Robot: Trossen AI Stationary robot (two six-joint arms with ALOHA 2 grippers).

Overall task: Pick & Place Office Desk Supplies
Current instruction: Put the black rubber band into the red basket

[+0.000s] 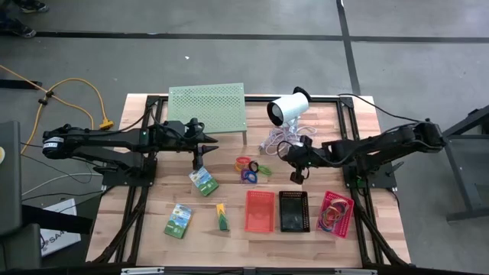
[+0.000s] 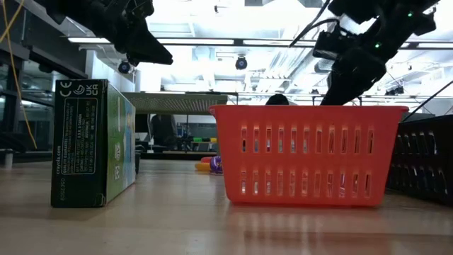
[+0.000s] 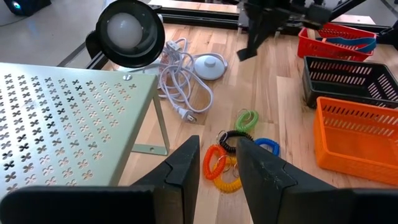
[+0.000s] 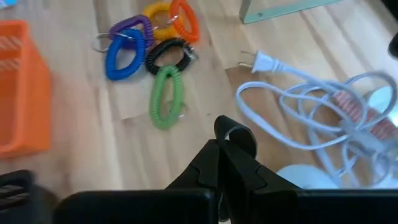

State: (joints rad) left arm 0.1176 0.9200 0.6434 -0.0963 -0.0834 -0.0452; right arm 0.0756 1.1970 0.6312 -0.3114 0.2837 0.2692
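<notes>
Where overhead blurs, coiled loops (image 4: 152, 53) distinct, right claw (image 4: 231, 146) closed

Left gripper (image 1: 200, 162) hangs with jaws parted, empty; right gripper (image 1: 295, 177) jaws closed.

From my remote seat this looked like a robotics lab in an industrial hall: my wooden worktable (image 1: 153, 229) stood on a bare grey concrete floor (image 1: 229, 53) marked with dark lines. Beyond my grippers, strip lights and exposed ceiling ducts (image 2: 233, 32) ran over distant workstations.
</notes>
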